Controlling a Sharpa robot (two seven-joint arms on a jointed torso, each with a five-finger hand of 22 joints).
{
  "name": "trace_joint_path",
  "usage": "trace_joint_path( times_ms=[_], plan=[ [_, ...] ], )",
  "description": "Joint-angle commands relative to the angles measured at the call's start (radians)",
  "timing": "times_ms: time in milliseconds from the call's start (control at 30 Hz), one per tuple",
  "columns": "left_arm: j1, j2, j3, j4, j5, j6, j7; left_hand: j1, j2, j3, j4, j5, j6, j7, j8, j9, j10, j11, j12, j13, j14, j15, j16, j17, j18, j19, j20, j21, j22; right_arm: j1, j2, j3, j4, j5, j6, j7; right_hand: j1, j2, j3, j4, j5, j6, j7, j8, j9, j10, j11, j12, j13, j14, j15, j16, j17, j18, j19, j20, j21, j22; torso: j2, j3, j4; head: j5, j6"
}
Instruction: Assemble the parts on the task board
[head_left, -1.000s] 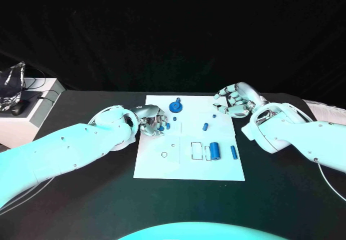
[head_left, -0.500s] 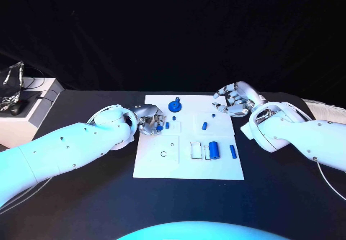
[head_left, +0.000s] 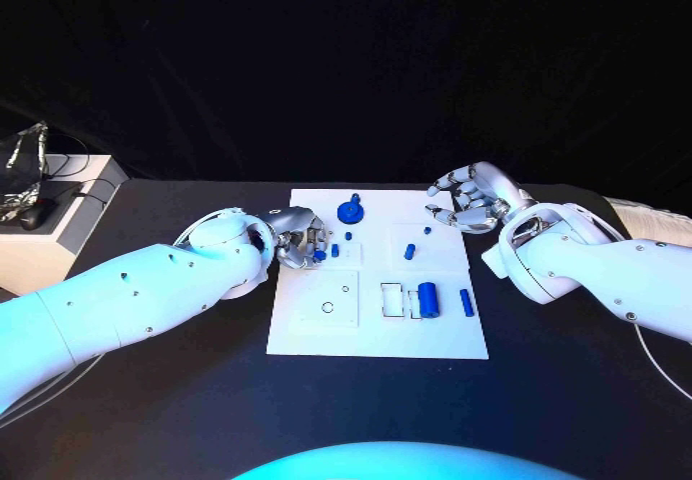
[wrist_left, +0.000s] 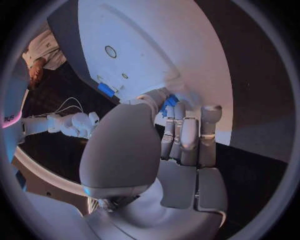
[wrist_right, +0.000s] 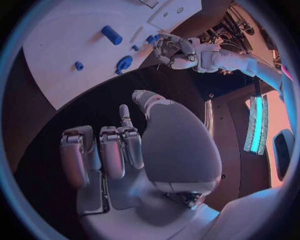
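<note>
Left hand (head_left: 299, 238): reaching over the left edge of the task board (head_left: 375, 335), near its far left corner. Clamping a small blue part (wrist_left: 169, 102) between the thumb and the fingertips, with the fingers lying side by side and curling toward the thumb. Held part: sitting just above the white surface, close to the left edge; cannot tell whether it is touching the board.

Loose parts on the board:
- Round blue part (head_left: 352, 211): resting near the far edge, left of its middle, with a short stem sticking out toward that edge.
- First short blue peg (head_left: 348, 236): sitting just on the near side of the round blue part.
- Second short blue peg (head_left: 335, 251): sitting just beside the left hand's fingertips.
- Third blue peg (head_left: 410, 252): sitting near the board's middle, toward the right edge.
- Thick blue cylinder (head_left: 428, 299): lying flat toward the near right corner, just beside a white rectangular recess (head_left: 392, 300).
- Slim blue cylinder (head_left: 466, 302): lying parallel to the thick blue cylinder, close to the right edge and apart from it.

Right hand (head_left: 469, 200): hanging at the far right corner of the board, fingers curling inward and closing on nothing.

Task board: lying at the middle of the black table (head_left: 548, 400). White box (head_left: 65, 240): standing beside the table's left edge.
</note>
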Motion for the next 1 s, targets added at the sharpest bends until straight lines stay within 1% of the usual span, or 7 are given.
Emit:
trace_joint_path(
  times_ms=[33, 200, 400, 467, 567, 700, 1000],
  plan=[
    [-0.002, -0.001, -0.002, -0.004, -0.009, 0.028, -0.031, 0.002, 0.014, 0.013, 0.002, 0.001, 0.012, 0.001, -0.006, -0.002, 0.009, 0.000, 0.000, -0.005, 0.008, -0.003, 0.007, 0.004, -0.017, 0.008, -0.003, 0.009, 0.005, -0.001, -0.001, 0.000, 0.001, -0.007, 0.009, 0.010, -0.009, 0.000, 0.006, -0.002, 0.004, -0.003, 0.000, 0.005, 0.001, 0.066, -0.007, 0.002, 0.224, 0.094, -0.007, -0.005, 0.214, 0.003, 0.098, -0.005, 0.000, 0.255, 0.000, 0.0003, -0.0003, 0.001, 0.000],
    [-0.002, -0.003, -0.002, -0.004, -0.009, 0.033, -0.039, 0.007, 0.015, 0.050, 0.002, -0.001, 0.042, -0.001, -0.017, -0.013, 0.035, -0.004, -0.026, -0.027, 0.006, -0.006, 0.005, -0.003, -0.016, 0.002, -0.005, 0.010, 0.006, -0.001, -0.002, 0.000, 0.002, -0.007, 0.009, 0.009, -0.009, 0.000, 0.006, -0.002, 0.004, -0.003, 0.000, 0.005, 0.001, 0.066, -0.007, 0.002, 0.224, 0.094, -0.007, -0.005, 0.214, 0.003, 0.098, -0.005, 0.000, 0.255, 0.000, 0.0010, -0.0001, 0.001, 0.000],
    [-0.002, -0.006, -0.002, -0.004, 0.003, 0.019, -0.038, 0.018, 0.027, 0.113, -0.014, -0.003, 0.091, -0.009, -0.028, -0.022, 0.076, -0.013, -0.068, -0.056, 0.020, -0.014, 0.009, 0.009, -0.018, 0.009, -0.012, 0.024, 0.020, -0.001, -0.003, 0.000, 0.003, -0.011, 0.008, 0.009, -0.009, 0.000, 0.006, -0.002, 0.004, -0.003, 0.000, 0.005, 0.001, 0.066, -0.007, 0.002, 0.224, 0.094, -0.007, -0.005, 0.214, 0.003, 0.098, -0.005, 0.000, 0.255, 0.000, 0.0011, -0.0006, 0.003, 0.000],
    [-0.002, -0.008, -0.002, -0.004, 0.015, 0.005, -0.031, 0.021, 0.030, 0.138, -0.025, -0.003, 0.108, -0.013, -0.034, -0.023, 0.091, -0.017, -0.089, -0.069, 0.026, -0.019, 0.009, 0.014, -0.019, 0.014, -0.017, 0.031, 0.026, -0.001, -0.003, 0.000, 0.003, -0.012, 0.008, 0.010, -0.009, 0.000, 0.006, -0.002, 0.004, -0.003, 0.000, 0.005, 0.001, 0.066, -0.007, 0.002, 0.224, 0.094, -0.007, -0.005, 0.214, 0.003, 0.098, -0.005, 0.000, 0.255, 0.000, 0.0011, -0.0006, 0.003, 0.000],
    [-0.003, -0.012, -0.001, -0.002, 0.034, -0.018, -0.020, 0.014, 0.023, 0.175, -0.045, -0.004, 0.124, -0.014, -0.053, -0.026, 0.117, -0.021, -0.133, -0.088, 0.030, -0.023, 0.006, 0.014, -0.019, 0.015, -0.022, 0.036, 0.031, -0.001, -0.003, 0.000, 0.003, -0.012, 0.007, 0.010, -0.010, 0.001, 0.007, -0.003, 0.004, -0.003, 0.000, 0.006, 0.002, 0.067, -0.007, 0.003, 0.225, 0.093, -0.007, -0.005, 0.213, 0.003, 0.098, -0.005, -0.001, 0.255, 0.000, 0.0009, -0.0003, 0.004, 0.002],
    [-0.003, -0.018, -0.001, 0.002, 0.063, -0.054, 0.000, 0.007, 0.020, 0.197, -0.066, -0.005, 0.136, -0.011, -0.066, -0.027, 0.125, -0.019, -0.169, -0.100, 0.022, -0.022, -0.003, -0.001, -0.017, 0.004, -0.022, 0.029, 0.024, -0.001, -0.003, 0.000, 0.003, -0.013, 0.007, 0.010, -0.010, 0.001, 0.007, -0.003, 0.004, -0.003, 0.000, 0.006, 0.002, 0.067, -0.007, 0.003, 0.225, 0.093, -0.007, -0.005, 0.213, 0.003, 0.098, -0.005, -0.001, 0.255, 0.000, 0.0004, 0.0005, 0.004, 0.003],
    [-0.010, -0.038, 0.000, 0.020, 0.112, -0.117, 0.033, -0.001, 0.022, 0.215, -0.094, -0.004, 0.149, -0.006, -0.082, -0.025, 0.133, -0.014, -0.212, -0.113, 0.016, -0.019, -0.013, -0.015, -0.016, 0.000, -0.021, 0.030, 0.025, -0.001, -0.004, 0.000, 0.004, -0.014, 0.006, 0.010, -0.010, 0.001, 0.007, -0.003, 0.004, -0.003, 0.000, 0.006, 0.002, 0.067, -0.007, 0.003, 0.225, 0.093, -0.007, -0.005, 0.213, 0.003, 0.098, -0.005, -0.001, 0.255, 0.001, -0.0007, -0.0002, 0.004, 0.005]
  ],
)
